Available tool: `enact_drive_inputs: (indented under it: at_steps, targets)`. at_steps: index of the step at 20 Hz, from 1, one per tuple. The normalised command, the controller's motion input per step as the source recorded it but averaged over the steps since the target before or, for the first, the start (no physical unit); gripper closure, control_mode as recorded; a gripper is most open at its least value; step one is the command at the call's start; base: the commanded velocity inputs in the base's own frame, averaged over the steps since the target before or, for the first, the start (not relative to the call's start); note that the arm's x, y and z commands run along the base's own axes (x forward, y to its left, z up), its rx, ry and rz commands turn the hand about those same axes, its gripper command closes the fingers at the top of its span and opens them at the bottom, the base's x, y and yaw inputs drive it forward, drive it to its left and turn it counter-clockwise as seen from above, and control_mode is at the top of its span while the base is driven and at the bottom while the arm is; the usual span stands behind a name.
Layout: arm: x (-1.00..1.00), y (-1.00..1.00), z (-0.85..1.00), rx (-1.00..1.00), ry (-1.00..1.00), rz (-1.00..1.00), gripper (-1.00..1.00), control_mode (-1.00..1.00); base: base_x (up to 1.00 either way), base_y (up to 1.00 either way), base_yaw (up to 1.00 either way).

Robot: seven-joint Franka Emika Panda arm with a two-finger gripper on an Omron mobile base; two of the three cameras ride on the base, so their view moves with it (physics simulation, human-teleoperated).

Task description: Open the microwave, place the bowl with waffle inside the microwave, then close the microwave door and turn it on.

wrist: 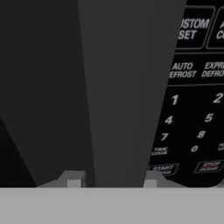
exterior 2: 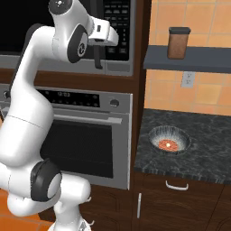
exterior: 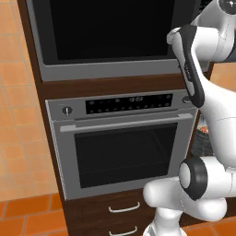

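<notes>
In the hand view the gripper (wrist: 112, 178) sits at the bottom centre, its two tips set either side of a dark vertical bar (wrist: 131, 87) (seemingly the door's handle edge); whether they press it I cannot tell. Right of the bar lies the keypad (wrist: 192, 109). In the right base view the microwave door (exterior 2: 27, 25) fills the upper left, above the oven (exterior 2: 85, 135). The bowl with waffle (exterior 2: 169, 140) rests on the dark counter (exterior 2: 203, 149) at centre right, well apart from the microwave (exterior 2: 118, 27).
</notes>
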Motion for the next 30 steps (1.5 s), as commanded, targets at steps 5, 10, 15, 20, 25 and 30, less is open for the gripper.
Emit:
enact_drive_inputs:
  at_steps: [5,10,15,20,25,30]
  targets:
    - [0.01,0.04,0.00,0.00,0.00,0.00,1.00,-1.00,0.00,0.00,0.00]
    - [-0.14,0.20,0.02,0.00,-0.01,0.01,1.00,-1.00,0.00,0.00,0.00]
    - [-0.70,0.38,0.05,0.00,-0.10,0.10,1.00,-1.00,0.00,0.00,0.00]
    - [-0.98,0.63,0.00,0.00,-0.14,0.21,1.00,-1.00,0.00,0.00,0.00]
    - [-1.00,0.93,0.00,-0.02,-0.13,0.26,1.00,-1.00,0.00,0.00,0.00]
    - [-1.00,1.00,0.00,-0.06,-0.06,0.24,1.00,-1.00,0.00,0.00,0.00]
